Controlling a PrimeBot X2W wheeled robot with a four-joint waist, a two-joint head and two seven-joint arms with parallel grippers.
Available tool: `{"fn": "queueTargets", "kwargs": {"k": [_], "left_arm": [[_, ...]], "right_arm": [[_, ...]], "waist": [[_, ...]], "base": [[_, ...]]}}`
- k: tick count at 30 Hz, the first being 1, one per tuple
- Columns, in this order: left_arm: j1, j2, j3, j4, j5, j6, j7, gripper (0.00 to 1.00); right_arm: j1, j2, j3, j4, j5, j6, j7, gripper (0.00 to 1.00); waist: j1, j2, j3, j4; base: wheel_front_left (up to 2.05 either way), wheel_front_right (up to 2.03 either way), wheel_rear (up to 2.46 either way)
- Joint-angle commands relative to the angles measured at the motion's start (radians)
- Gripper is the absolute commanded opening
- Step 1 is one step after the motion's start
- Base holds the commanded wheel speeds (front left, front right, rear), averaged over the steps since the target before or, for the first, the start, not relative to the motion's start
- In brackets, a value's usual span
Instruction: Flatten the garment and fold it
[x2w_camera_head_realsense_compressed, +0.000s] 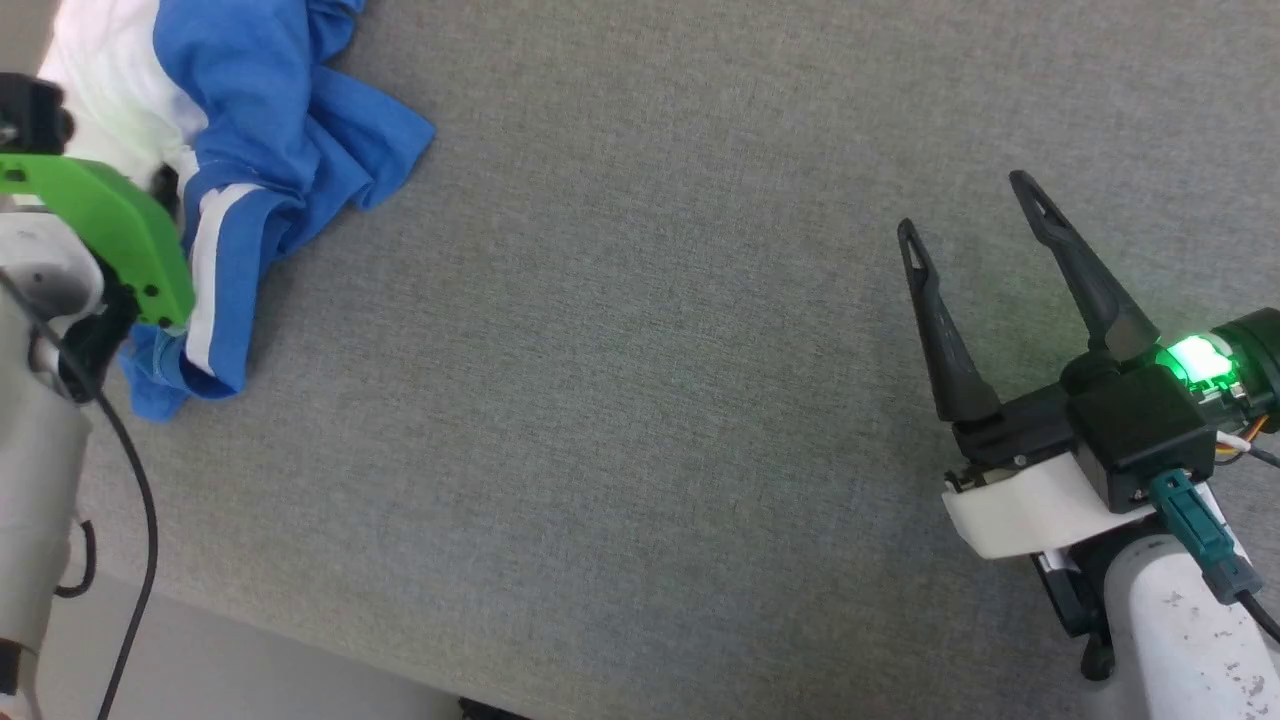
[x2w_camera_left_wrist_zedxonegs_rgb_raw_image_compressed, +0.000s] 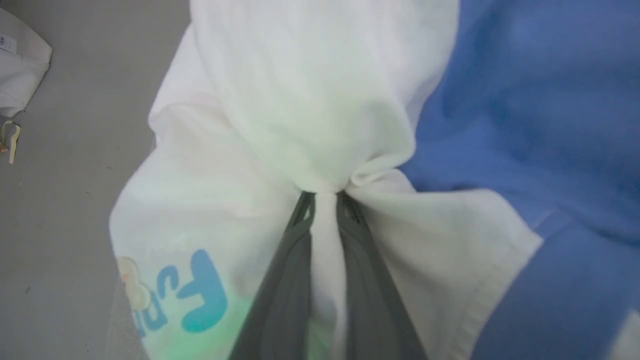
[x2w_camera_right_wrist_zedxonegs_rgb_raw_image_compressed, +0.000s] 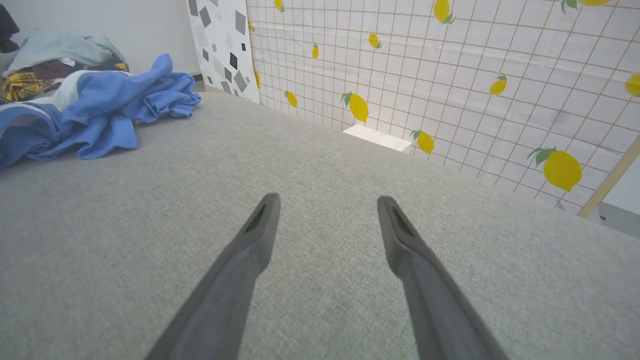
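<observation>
The garment (x2w_camera_head_realsense_compressed: 270, 130) lies crumpled at the far left of the grey table, white cloth with bright blue sleeves and trim. In the left wrist view my left gripper (x2w_camera_left_wrist_zedxonegs_rgb_raw_image_compressed: 325, 195) is shut on a bunched fold of the garment's (x2w_camera_left_wrist_zedxonegs_rgb_raw_image_compressed: 300, 100) white cloth, close to a blue print (x2w_camera_left_wrist_zedxonegs_rgb_raw_image_compressed: 200, 295). In the head view the left arm's green bracket (x2w_camera_head_realsense_compressed: 110, 220) stands over the garment and hides the fingers. My right gripper (x2w_camera_head_realsense_compressed: 963, 205) is open over bare table at the right, well away from the garment (x2w_camera_right_wrist_zedxonegs_rgb_raw_image_compressed: 100, 110), with nothing between its fingers (x2w_camera_right_wrist_zedxonegs_rgb_raw_image_compressed: 327, 200).
The grey table (x2w_camera_head_realsense_compressed: 640, 400) has its front edge at the lower left. A lemon-patterned wall (x2w_camera_right_wrist_zedxonegs_rgb_raw_image_compressed: 450, 75) rises behind it, with a white box (x2w_camera_right_wrist_zedxonegs_rgb_raw_image_compressed: 377, 137) at its foot. A pile of other clothes (x2w_camera_right_wrist_zedxonegs_rgb_raw_image_compressed: 50, 55) lies beyond the garment.
</observation>
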Motion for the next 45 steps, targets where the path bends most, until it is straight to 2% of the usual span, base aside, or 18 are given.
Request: {"fn": "queueTargets", "kwargs": {"k": [1, 8, 13, 18, 24, 28, 32, 40, 45], "left_arm": [[0.001, 0.015, 0.009, 0.01, -0.01, 0.0, -0.029, 0.0], [-0.045, 0.058, 0.041, 0.007, -0.03, 0.0, -0.127, 0.0], [-0.104, 0.092, 0.062, -0.045, -0.051, 0.0, -0.185, 0.0], [-0.165, 0.099, 0.069, -0.128, -0.056, 0.0, -0.201, 0.0], [-0.232, 0.093, 0.065, -0.26, -0.06, 0.025, -0.153, 0.0], [-0.278, 0.062, 0.069, -0.371, -0.078, 0.065, -0.108, 0.0], [-0.312, 0.004, 0.055, -0.478, -0.095, 0.118, -0.056, 0.0], [-0.342, -0.137, 0.011, -0.656, -0.145, 0.231, 0.04, 0.0], [-0.341, -0.198, -0.044, -0.699, -0.149, 0.246, 0.066, 0.0]], "right_arm": [[-0.011, 0.005, 0.001, 0.007, 0.011, -0.002, -0.014, 1.0], [0.0, 0.026, 0.003, 0.056, 0.033, -0.002, -0.052, 1.0], [0.022, 0.042, -0.019, 0.085, 0.047, -0.002, -0.08, 1.0], [0.056, 0.053, -0.052, 0.11, 0.062, -0.002, -0.109, 1.0], [0.087, 0.059, -0.094, 0.133, 0.096, -0.002, -0.145, 1.0], [0.109, 0.059, -0.13, 0.145, 0.136, -0.002, -0.166, 1.0], [0.128, 0.059, -0.17, 0.164, 0.166, -0.002, -0.186, 1.0], [0.146, 0.059, -0.258, 0.174, 0.203, -0.002, -0.211, 1.0], [0.131, 0.059, -0.334, 0.149, 0.21, -0.002, -0.22, 1.0]], "waist": [[-0.0001, -0.0001, -0.035, -0.002], [-0.0001, -0.0001, -0.148, -0.016], [-0.0001, -0.0001, -0.231, -0.032], [-0.0001, -0.0001, -0.303, -0.047], [-0.0001, -0.0001, -0.386, -0.078], [-0.0001, -0.0001, -0.435, -0.1], [-0.0001, -0.0001, -0.482, -0.126], [-0.0001, -0.0001, -0.536, -0.191], [-0.0001, -0.0001, -0.525, -0.241]], "base": [[0.0, 0.0, 0.0], [0.0, 0.0, 0.0], [0.0, 0.0, 0.0], [0.0, 0.0, 0.0], [0.0, 0.0, 0.0], [0.0, 0.0, 0.0], [0.0, 0.0, 0.0], [0.0, 0.0, 0.0], [0.0, 0.0, 0.0]]}}
